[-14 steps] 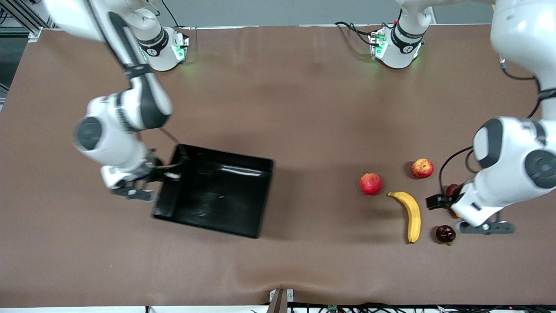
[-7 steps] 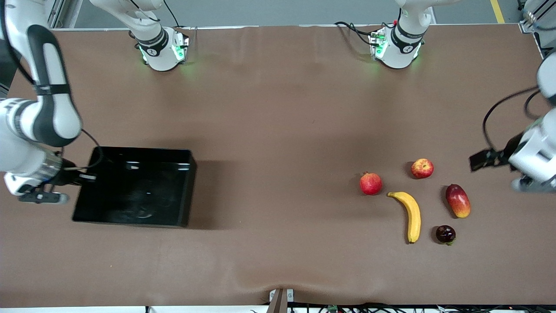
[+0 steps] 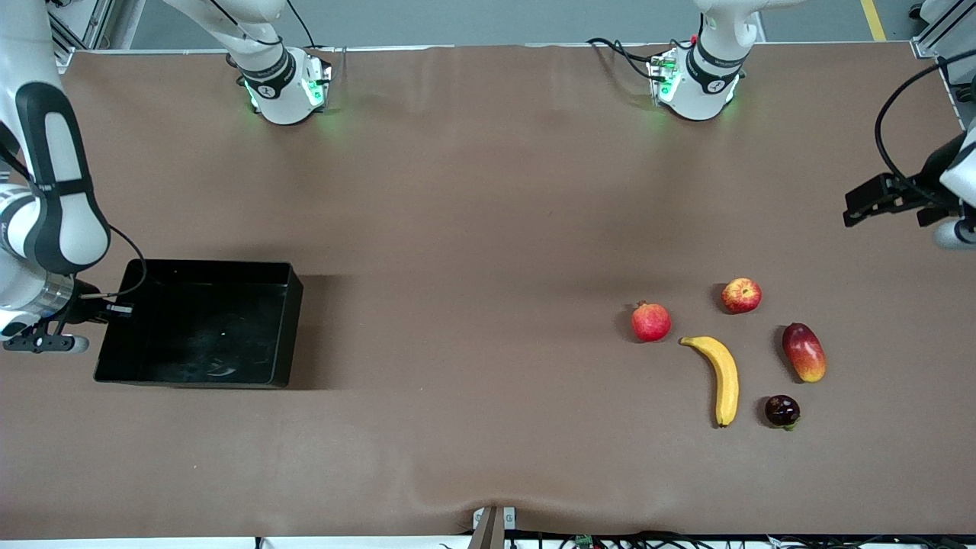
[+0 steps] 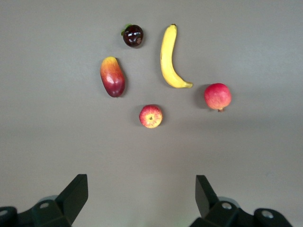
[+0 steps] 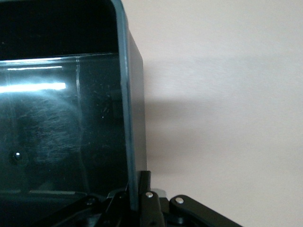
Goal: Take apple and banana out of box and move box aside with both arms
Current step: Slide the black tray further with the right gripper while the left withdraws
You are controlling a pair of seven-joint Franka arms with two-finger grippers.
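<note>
The black tray [image 3: 213,265] lies at the right arm's end of the table. My right gripper [image 3: 103,309] is shut on its end wall; the right wrist view shows the gripper [image 5: 135,189] pinching the thin wall [image 5: 125,94]. The banana [image 3: 723,377] and the apple [image 3: 741,295] lie toward the left arm's end, the apple farther from the front camera. My left gripper [image 3: 949,217] is open and empty, up over the table's edge at the left arm's end. The left wrist view shows the gripper [image 4: 140,194], the banana [image 4: 169,59] and the apple [image 4: 151,116].
A pomegranate [image 3: 650,321] lies beside the banana toward the tray. A mango [image 3: 804,351] and a small dark fruit [image 3: 781,410] lie beside the banana toward the left arm's end. The two arm bases [image 3: 286,84] [image 3: 694,80] stand along the table's back edge.
My right gripper has dragged the tray toward the right arm's end of the table. My left gripper has moved up and away from the mango to the table's edge.
</note>
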